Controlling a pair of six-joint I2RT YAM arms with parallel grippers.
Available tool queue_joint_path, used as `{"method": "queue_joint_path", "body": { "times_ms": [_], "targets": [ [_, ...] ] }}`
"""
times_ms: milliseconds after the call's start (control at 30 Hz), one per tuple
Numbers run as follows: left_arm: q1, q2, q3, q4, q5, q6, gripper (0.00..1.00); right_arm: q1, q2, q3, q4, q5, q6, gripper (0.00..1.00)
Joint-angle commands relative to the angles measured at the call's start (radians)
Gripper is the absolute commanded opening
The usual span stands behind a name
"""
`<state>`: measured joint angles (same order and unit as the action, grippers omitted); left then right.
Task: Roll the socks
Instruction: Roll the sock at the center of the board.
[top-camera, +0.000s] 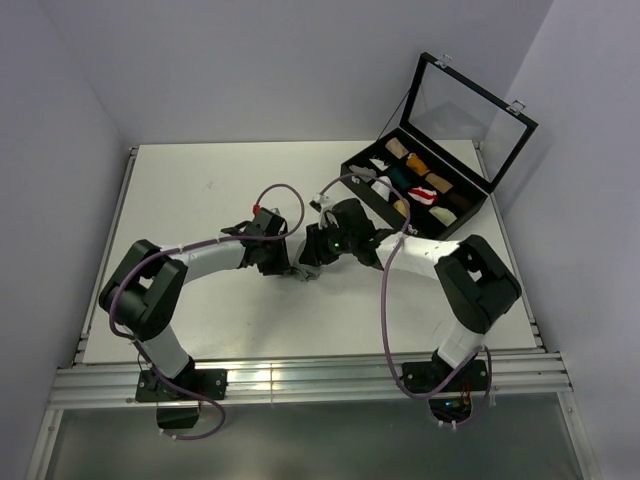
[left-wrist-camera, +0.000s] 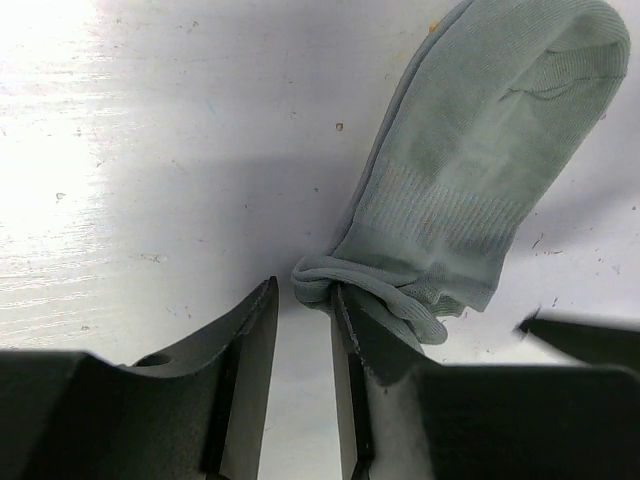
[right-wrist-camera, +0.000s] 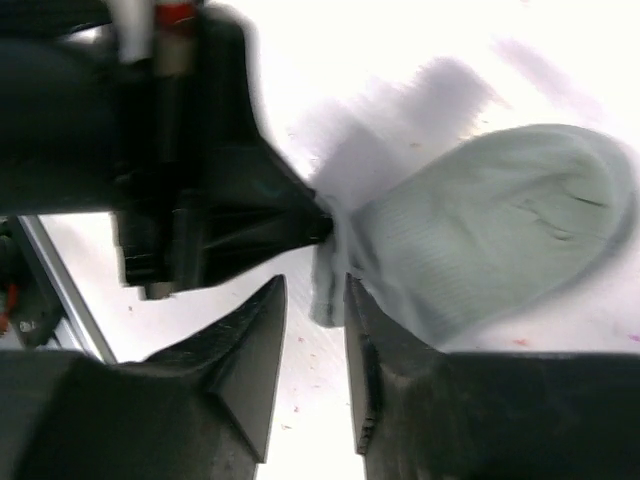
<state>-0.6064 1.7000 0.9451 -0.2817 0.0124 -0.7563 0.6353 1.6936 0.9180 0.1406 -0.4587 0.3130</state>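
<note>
Lying flat on the white table (top-camera: 200, 180) near its middle, the grey sock (left-wrist-camera: 480, 150) is mostly hidden under the two grippers in the overhead view. In the left wrist view its long axis runs diagonally, with the rounded toe pointing to the upper right and the bunched cuff pointing down towards the fingers. The left gripper (left-wrist-camera: 303, 287) is at that cuff with its jaws narrowly parted. Bare table shows in the gap, and the rumpled cuff edge touches the tip of one finger rather than being pinched. The right gripper (right-wrist-camera: 315, 282) meets the same end from the other side, its jaws also slightly spread. A fold of cuff hangs loose in its mouth, though that view is blurred. The two tools nearly touch over the cuff, so room there is tight. Bare table extends to the left and towards the far edge. The black case (top-camera: 450, 163), its lid raised, sits at the far right corner, well apart from the sock.
</note>
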Motion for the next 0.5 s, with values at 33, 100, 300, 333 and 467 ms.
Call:
{"method": "queue_joint_path", "body": {
  "times_ms": [33, 100, 300, 333, 467],
  "targets": [
    [-0.004, 0.038, 0.011, -0.042, -0.037, 0.003, 0.34, 0.072, -0.029, -0.018, 0.011, 0.112, -0.088, 0.33],
    [-0.004, 0.035, 0.011, -0.042, -0.038, 0.003, 0.33, 0.075, -0.014, -0.028, 0.037, 0.078, -0.080, 0.27],
    [-0.004, 0.030, 0.009, -0.042, -0.040, 0.005, 0.33, 0.083, 0.052, -0.010, 0.062, 0.020, -0.074, 0.16],
    [-0.004, 0.030, 0.009, -0.042, -0.040, 0.005, 0.33, 0.083, 0.058, -0.010, 0.071, 0.020, -0.069, 0.16],
    [-0.004, 0.029, 0.009, -0.039, -0.037, 0.005, 0.32, 0.066, 0.081, -0.018, 0.086, 0.046, -0.045, 0.14]
  ]
}}
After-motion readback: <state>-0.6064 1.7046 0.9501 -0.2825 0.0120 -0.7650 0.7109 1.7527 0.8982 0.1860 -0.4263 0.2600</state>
